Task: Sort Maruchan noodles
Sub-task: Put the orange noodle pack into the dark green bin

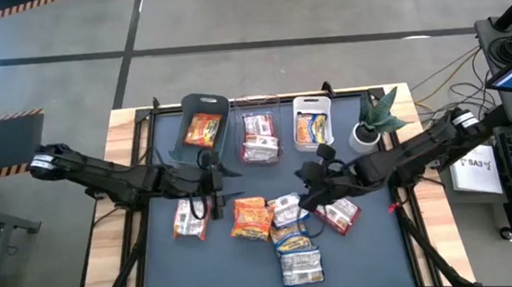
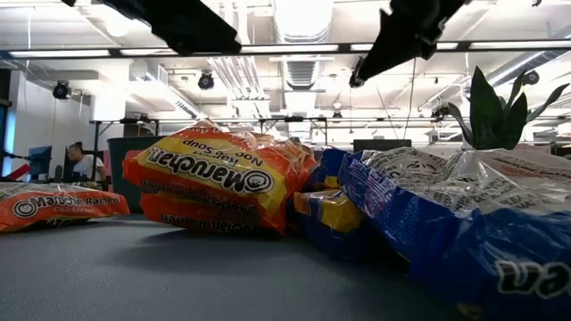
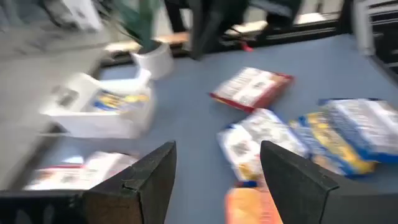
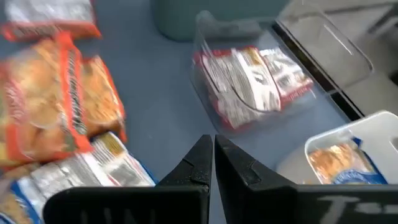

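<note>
Several loose Maruchan packets lie flat mid-table: a red-and-white one (image 1: 190,219), an orange pair (image 1: 251,218), yellow-and-blue ones (image 1: 294,240) and another red-and-white one (image 1: 338,215). The teal bin (image 1: 199,107) holds an orange packet (image 1: 203,129), the clear bin (image 1: 259,123) two red-and-white packets (image 4: 252,84), and the white bin (image 1: 311,106) a yellow-and-blue packet (image 4: 339,163). My left gripper (image 3: 217,149) hovers open above the table between the teal bin and the loose pile. My right gripper (image 4: 213,146) is shut and empty, above the table before the clear bin.
A potted plant (image 1: 375,119) stands at the table's far right, beside the white bin. The three bins line the far edge. Bare blue mat (image 1: 369,264) lies near the front corners. In the low view the orange packets (image 2: 214,178) and blue ones (image 2: 419,214) fill the foreground.
</note>
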{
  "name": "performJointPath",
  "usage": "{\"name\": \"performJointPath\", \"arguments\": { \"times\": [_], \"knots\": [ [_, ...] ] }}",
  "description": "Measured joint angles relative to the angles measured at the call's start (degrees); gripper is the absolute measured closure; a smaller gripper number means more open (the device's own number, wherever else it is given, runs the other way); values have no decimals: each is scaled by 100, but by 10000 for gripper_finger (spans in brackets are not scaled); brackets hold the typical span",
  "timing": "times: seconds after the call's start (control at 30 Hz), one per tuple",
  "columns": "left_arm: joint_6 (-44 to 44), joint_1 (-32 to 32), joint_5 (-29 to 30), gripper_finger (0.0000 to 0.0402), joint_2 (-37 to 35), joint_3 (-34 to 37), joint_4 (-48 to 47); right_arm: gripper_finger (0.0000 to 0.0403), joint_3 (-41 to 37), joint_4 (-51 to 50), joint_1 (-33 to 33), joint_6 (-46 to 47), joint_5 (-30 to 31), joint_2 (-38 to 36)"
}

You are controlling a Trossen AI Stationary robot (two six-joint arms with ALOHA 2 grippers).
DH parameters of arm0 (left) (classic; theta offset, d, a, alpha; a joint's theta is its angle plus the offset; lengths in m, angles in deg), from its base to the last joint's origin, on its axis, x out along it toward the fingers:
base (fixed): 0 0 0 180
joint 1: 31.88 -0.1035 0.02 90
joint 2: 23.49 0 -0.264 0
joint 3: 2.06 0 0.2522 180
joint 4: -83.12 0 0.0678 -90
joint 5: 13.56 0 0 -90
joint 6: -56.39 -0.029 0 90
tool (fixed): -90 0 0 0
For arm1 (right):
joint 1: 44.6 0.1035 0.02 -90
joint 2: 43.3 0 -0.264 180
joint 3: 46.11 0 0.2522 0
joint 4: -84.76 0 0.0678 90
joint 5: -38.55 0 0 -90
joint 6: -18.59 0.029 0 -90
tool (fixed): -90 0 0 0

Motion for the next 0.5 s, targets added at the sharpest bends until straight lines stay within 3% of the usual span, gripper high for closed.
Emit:
{"name": "performJointPath", "arguments": {
  "times": [0.33, 0.5],
  "knots": [
    [1327, 69, -913, 187, 642, 1, -203, 394, -1539, 1561, 47, -286, -25, -1325],
    [2471, 172, -1038, 187, 650, -333, -1145, 394, -2158, 2458, 47, -689, -224, -1702]
  ]
}}
